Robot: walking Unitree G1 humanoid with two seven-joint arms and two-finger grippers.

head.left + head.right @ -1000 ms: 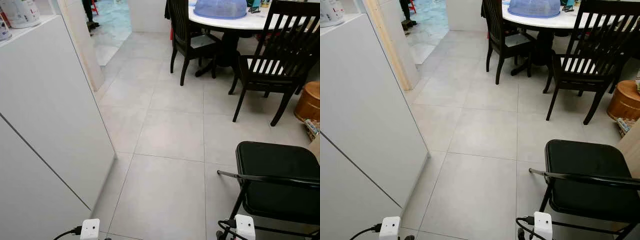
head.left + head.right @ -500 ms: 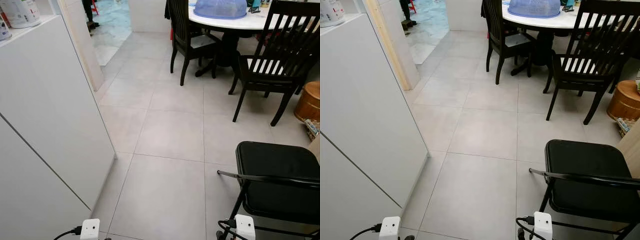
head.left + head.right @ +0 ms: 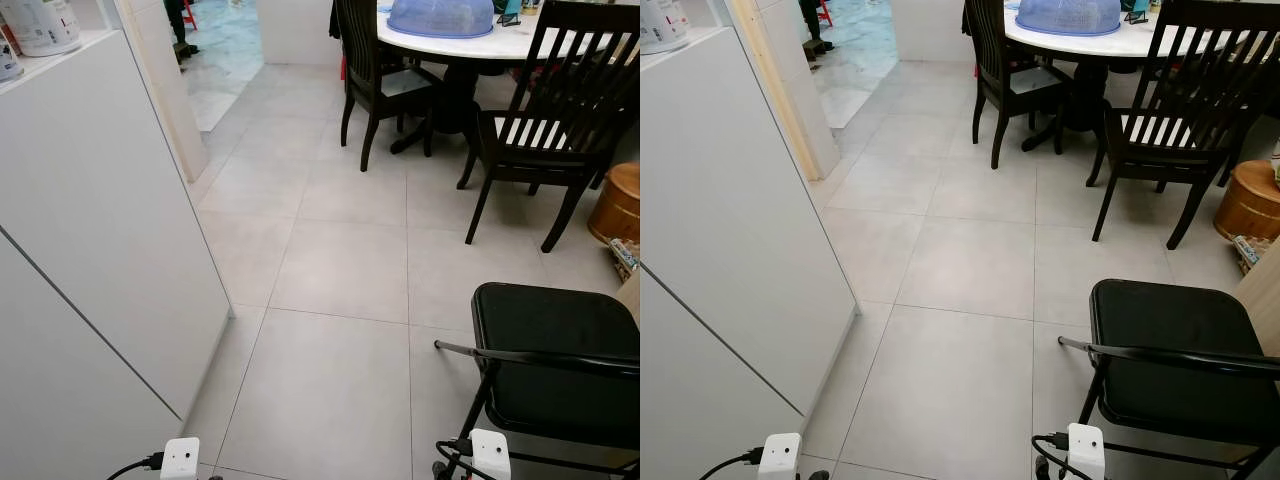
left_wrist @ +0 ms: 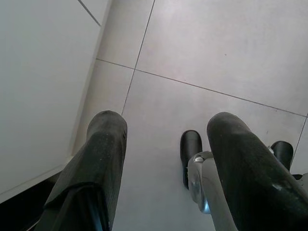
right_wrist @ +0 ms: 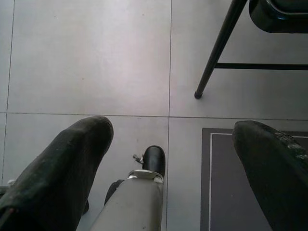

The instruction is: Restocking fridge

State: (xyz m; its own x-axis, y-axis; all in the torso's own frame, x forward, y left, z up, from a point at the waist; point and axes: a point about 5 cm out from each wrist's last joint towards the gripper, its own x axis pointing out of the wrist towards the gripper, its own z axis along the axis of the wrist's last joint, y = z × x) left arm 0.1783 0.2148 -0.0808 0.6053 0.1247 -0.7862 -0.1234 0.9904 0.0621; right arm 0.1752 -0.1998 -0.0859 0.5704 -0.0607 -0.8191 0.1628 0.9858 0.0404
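Left wrist view: left claw (image 4: 166, 159) hangs wide and empty, white cabinet panel (image 4: 38, 72) just beside it; right claw (image 5: 173, 159) even wider, farther off.

We see pale grey tiled floor (image 3: 340, 270), white cabinet panel (image 3: 90, 230) at left, round white table (image 3: 470, 42) with dark wooden chairs (image 3: 545, 120), black folding chair (image 3: 555, 365).

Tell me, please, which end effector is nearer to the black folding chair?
Right. The right end effector hangs open above the floor right beside the folding chair's leg; the left end effector, also open, hangs by the white cabinet, across from it.
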